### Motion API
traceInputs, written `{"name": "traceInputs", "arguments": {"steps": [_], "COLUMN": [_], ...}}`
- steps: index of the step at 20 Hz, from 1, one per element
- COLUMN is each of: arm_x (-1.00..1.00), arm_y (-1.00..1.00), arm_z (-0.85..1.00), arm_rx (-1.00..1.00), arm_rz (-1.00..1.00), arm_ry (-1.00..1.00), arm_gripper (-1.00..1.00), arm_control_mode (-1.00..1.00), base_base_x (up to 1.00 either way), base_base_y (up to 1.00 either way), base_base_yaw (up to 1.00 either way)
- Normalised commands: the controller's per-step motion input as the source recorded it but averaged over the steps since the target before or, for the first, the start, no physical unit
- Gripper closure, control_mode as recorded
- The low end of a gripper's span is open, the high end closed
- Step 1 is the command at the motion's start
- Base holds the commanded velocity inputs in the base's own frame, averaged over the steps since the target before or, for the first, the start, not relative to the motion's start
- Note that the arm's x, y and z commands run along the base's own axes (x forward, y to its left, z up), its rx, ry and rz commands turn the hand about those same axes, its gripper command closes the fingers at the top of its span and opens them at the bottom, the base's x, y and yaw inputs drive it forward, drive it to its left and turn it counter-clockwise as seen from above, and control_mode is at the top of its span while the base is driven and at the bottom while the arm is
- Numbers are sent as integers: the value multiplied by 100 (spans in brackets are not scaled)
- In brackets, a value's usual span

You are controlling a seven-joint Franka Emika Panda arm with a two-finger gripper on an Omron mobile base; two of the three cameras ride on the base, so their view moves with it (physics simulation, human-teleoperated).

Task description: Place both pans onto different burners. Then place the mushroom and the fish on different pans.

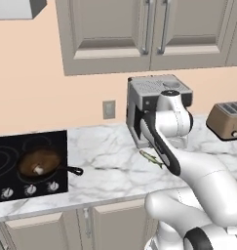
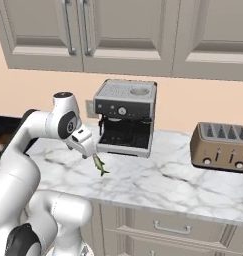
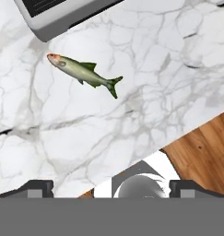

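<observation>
Marble counter (image 1: 105, 146) is spanned by cooktop (image 1: 8, 146) at left, coffee machine (image 2: 125, 117) far centre. Brown pan (image 1: 39, 163) is seated on a burner, mushroom (image 1: 38, 170) inside. Gripper (image 2: 88, 150) is spread wide, empty, above fish (image 3: 81, 71), which is lying on the counter near the machine.

Bright, even, rendered light with only faint shadows, mild sheen on the cooktop (image 1: 8, 151), slightly soft and low-resolution.

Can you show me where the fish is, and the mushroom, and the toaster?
fish (image 3: 82, 73), hand view, middle of its body.
mushroom (image 1: 38, 170), left base view, its white stem, inside the pan.
toaster (image 2: 220, 146), right base view, its brown front side.
</observation>
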Motion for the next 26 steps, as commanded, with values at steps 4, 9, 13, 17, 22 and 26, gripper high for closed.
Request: {"name": "traceInputs", "arguments": {"steps": [4, 9, 13, 17, 22, 26], "arm_x": [0, 16, 38, 24, 12, 14], "arm_y": [0, -14, -6, -5, -10, -8], "arm_z": [0, -2, -23, -35, -30, -21], "arm_rx": [0, 0, 0, 0, 0, 0], "arm_rz": [0, 0, 0, 0, 3, 1], "arm_ry": [0, 0, 2, 3, 1, 4], "arm_gripper": [-100, -100, -100, -100, -100, -100], "arm_control_mode": [100, -100, -100, -100, -100, -100], "base_base_x": [29, 5, 0, 0, 0, 0], "base_base_y": [-26, -4, 0, 0, 0, 0], "base_base_yaw": [0, 0, 0, 0, 0, 0]}}
